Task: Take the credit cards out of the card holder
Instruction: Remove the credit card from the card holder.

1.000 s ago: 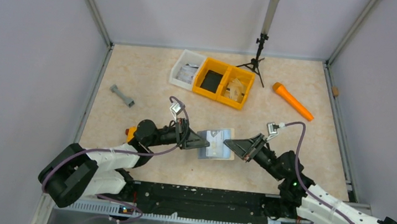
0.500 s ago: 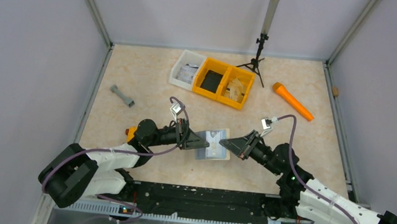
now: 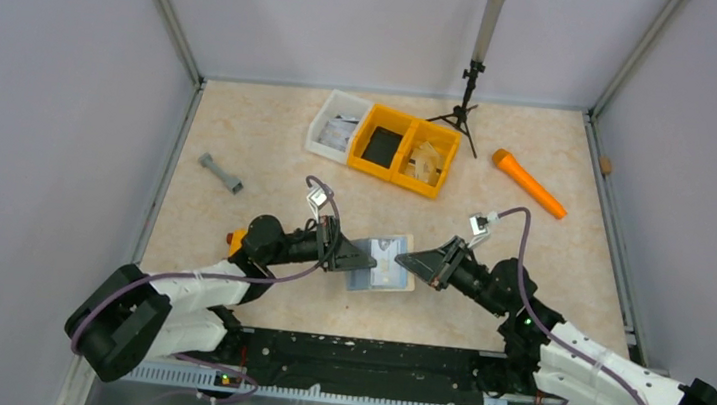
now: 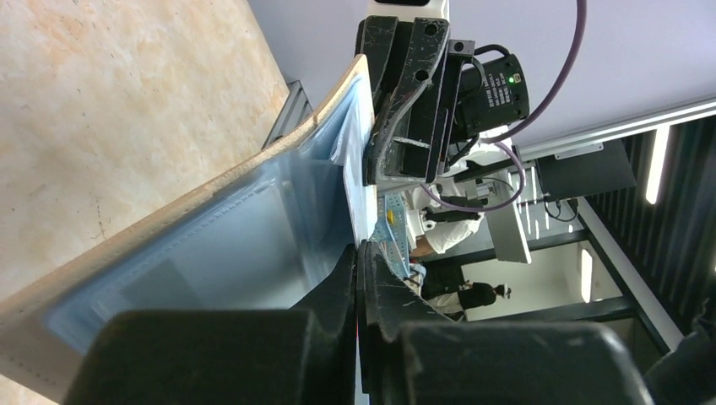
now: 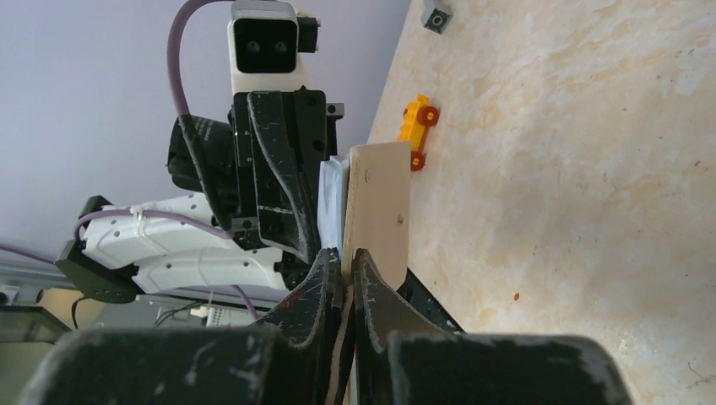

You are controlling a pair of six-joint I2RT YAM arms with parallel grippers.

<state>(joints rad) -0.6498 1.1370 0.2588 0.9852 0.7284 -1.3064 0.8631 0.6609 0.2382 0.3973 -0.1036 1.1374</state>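
Observation:
The card holder (image 3: 380,262) hangs between my two grippers well above the table, its silvery blue-grey inside facing up. My left gripper (image 3: 364,260) is shut on a thin sheet near its middle. In the left wrist view the jaws (image 4: 358,246) pinch a thin pale sheet beside the blue-grey pocket (image 4: 236,245); I cannot tell whether that sheet is a card or a flap. My right gripper (image 3: 405,261) is shut on the right edge. In the right wrist view its jaws (image 5: 344,253) clamp the tan flap (image 5: 377,202). No card shows clear of the holder.
Two yellow bins (image 3: 405,150) and a white bin (image 3: 337,125) stand at the back. An orange cylinder (image 3: 529,183) lies at the right, a grey dumbbell-shaped piece (image 3: 221,173) at the left. A small tripod (image 3: 466,98) stands at the back wall. A small yellow and red toy (image 5: 418,122) lies by the left arm.
My right gripper has moved slightly left, still closed on the card holder's right edge. The holder has shifted slightly left. The left arm has hardly moved.

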